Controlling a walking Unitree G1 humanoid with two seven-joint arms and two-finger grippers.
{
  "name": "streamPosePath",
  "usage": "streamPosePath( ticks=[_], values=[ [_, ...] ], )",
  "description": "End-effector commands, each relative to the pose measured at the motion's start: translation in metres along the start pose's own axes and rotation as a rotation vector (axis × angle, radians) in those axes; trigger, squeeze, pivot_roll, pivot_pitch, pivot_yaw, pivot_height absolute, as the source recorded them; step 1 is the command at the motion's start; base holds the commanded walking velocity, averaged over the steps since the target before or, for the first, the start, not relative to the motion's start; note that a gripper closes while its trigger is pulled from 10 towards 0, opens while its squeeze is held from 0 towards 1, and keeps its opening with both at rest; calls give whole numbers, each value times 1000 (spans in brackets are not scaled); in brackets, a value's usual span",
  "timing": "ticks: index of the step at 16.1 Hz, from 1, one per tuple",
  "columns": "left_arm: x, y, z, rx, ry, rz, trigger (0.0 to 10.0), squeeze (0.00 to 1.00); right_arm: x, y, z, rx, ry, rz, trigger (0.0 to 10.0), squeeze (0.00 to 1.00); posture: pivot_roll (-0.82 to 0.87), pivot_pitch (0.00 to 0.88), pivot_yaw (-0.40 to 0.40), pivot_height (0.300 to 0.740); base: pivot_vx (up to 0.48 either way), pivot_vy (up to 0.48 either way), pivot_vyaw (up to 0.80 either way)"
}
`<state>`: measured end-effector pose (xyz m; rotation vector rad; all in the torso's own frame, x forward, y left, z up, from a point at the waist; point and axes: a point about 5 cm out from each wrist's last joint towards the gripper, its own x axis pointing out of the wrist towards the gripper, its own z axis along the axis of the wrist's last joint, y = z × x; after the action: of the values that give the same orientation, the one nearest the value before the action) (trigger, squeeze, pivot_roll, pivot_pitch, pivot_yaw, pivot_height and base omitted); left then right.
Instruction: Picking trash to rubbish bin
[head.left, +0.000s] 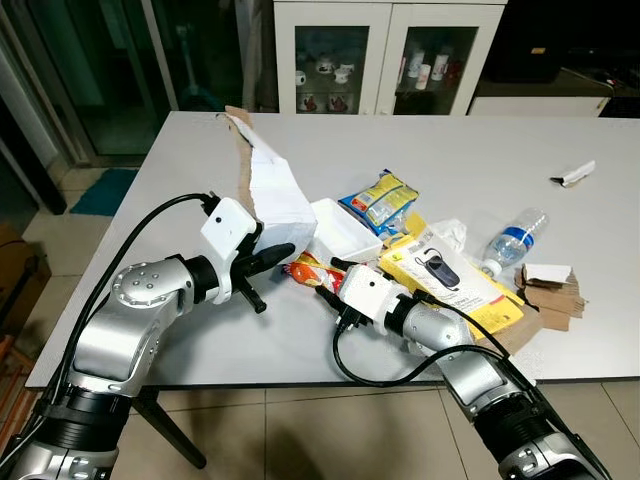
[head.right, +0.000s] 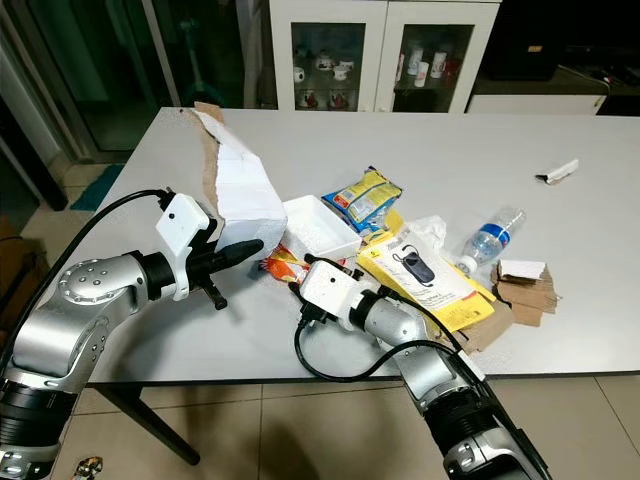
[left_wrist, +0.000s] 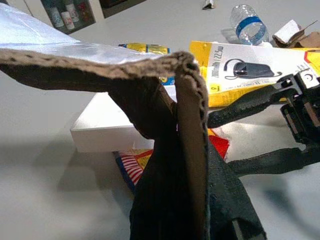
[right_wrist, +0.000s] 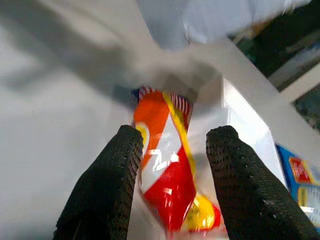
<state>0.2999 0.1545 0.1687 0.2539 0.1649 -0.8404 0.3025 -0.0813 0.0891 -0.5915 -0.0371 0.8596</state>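
Observation:
A large piece of cardboard (head.left: 272, 185), white on one face and brown at the edges, stands tilted up over the table (head.left: 450, 140). My left gripper (head.left: 276, 254) is shut on the cardboard's lower edge (left_wrist: 191, 150). An orange and red snack wrapper (head.left: 304, 267) lies flat on the table beside a white box (head.left: 345, 230). My right gripper (head.left: 326, 279) is open, low over the table, with one finger on each side of the wrapper (right_wrist: 167, 172). The fingers (right_wrist: 112, 180) stand apart from the wrapper.
A blue and yellow snack bag (head.left: 380, 200), a yellow power bank package (head.left: 450, 275), a plastic bottle (head.left: 515, 240) and brown cardboard scraps (head.left: 550, 292) lie right of the wrapper. A small scrap (head.left: 575, 175) lies far right. A glass-door cabinet (head.left: 390, 50) stands beyond the table.

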Motion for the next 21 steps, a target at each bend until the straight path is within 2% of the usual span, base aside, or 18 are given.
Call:
streamPosePath(
  ticks=[1,3,8,12,13,14,18,21],
  values=[
    [1,-4,5,17,-7,-25,10000,0,1,-1,-3,27,10,-6,10000,1000,87,14,-35,740,0,0,0],
    [0,-3,6,20,-8,-14,10000,0,2,2,-9,-8,36,-17,10000,1000,89,14,-36,740,0,0,0],
    [0,-1,6,16,-5,-5,10000,0,4,4,-10,7,11,-27,10000,1000,85,20,-33,740,0,0,0],
    [2,-3,6,13,-3,-8,10000,0,8,6,-8,-39,5,-42,10000,1000,89,22,-36,740,0,0,0],
    [2,-4,7,13,-5,-8,10000,0,9,8,-11,-45,25,-36,10000,322,89,22,-36,740,0,0,0],
    [2,-4,7,14,-5,-8,10000,0,10,10,-14,-54,46,-26,10000,0,92,19,-37,740,0,0,0],
    [2,-4,9,19,-7,-7,10000,0,15,19,-21,-52,77,-8,10000,0,99,15,-41,740,0,0,0],
    [3,-6,10,24,-10,-8,10000,0,19,20,-24,-62,105,-35,10000,0,105,12,-45,740,0,0,0]
  ],
)
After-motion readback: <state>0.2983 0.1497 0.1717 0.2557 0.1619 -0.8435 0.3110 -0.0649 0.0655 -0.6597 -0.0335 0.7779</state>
